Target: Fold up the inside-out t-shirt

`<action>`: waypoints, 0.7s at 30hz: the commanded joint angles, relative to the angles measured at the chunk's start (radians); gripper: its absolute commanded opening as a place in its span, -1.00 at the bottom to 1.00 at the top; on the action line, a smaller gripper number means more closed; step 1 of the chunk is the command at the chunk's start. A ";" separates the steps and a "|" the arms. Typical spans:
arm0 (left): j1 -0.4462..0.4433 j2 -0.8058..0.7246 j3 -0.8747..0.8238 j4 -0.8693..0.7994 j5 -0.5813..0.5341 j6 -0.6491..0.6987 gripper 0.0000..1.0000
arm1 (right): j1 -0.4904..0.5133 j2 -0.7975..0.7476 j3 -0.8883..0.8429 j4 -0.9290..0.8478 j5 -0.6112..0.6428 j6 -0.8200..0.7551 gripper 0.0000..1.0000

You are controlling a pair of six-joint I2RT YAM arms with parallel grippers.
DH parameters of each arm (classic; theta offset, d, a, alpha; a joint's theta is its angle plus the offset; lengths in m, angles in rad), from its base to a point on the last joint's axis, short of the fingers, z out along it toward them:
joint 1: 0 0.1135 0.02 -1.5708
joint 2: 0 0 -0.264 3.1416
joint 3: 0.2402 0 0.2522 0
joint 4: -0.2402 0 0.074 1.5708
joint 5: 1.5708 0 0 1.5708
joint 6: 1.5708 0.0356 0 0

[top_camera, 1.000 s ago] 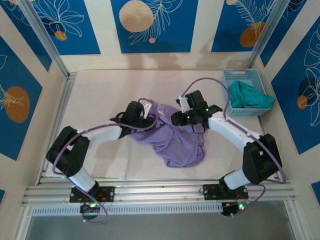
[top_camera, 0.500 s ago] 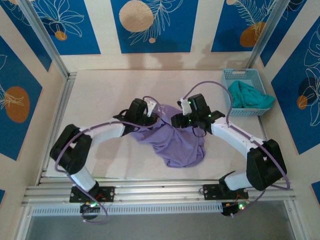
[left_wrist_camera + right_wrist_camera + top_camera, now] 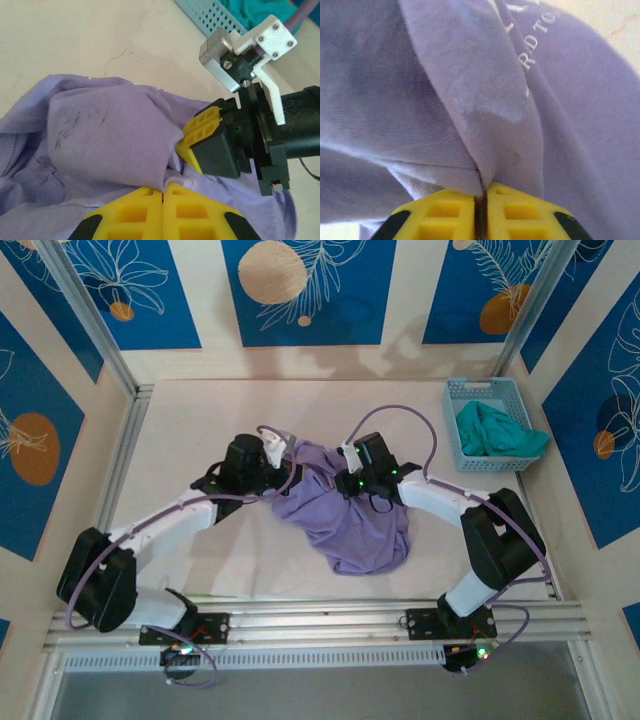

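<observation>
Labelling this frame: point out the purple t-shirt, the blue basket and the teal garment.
purple t-shirt [image 3: 350,525], top view, lower body fabric.
blue basket [image 3: 480,388], top view, far wall.
teal garment [image 3: 495,430], top view, bunched middle.

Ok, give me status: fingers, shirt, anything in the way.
Left fingers shut on t-shirt fold. Right fingers shut on it too. T-shirt bunched mid-table, unfolded. Basket with teal garment far right, apart.

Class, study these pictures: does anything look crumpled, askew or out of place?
The lavender t-shirt lies in a crumpled heap, not flat, pinched by the left claw and right claw. The teal garment hangs over the basket rim.
</observation>
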 commanded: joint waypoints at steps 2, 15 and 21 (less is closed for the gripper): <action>0.050 -0.120 -0.037 0.024 0.095 -0.090 -1.00 | -0.048 -0.142 0.019 -0.015 -0.130 -0.012 -1.00; 0.072 -0.127 -0.068 -0.168 -0.118 -0.028 -0.96 | -0.122 -0.261 -0.032 0.115 -0.797 0.163 -1.00; -0.004 -0.201 -0.088 -0.134 -0.148 0.061 -0.21 | -0.138 -0.194 -0.014 0.116 -0.818 0.182 -1.00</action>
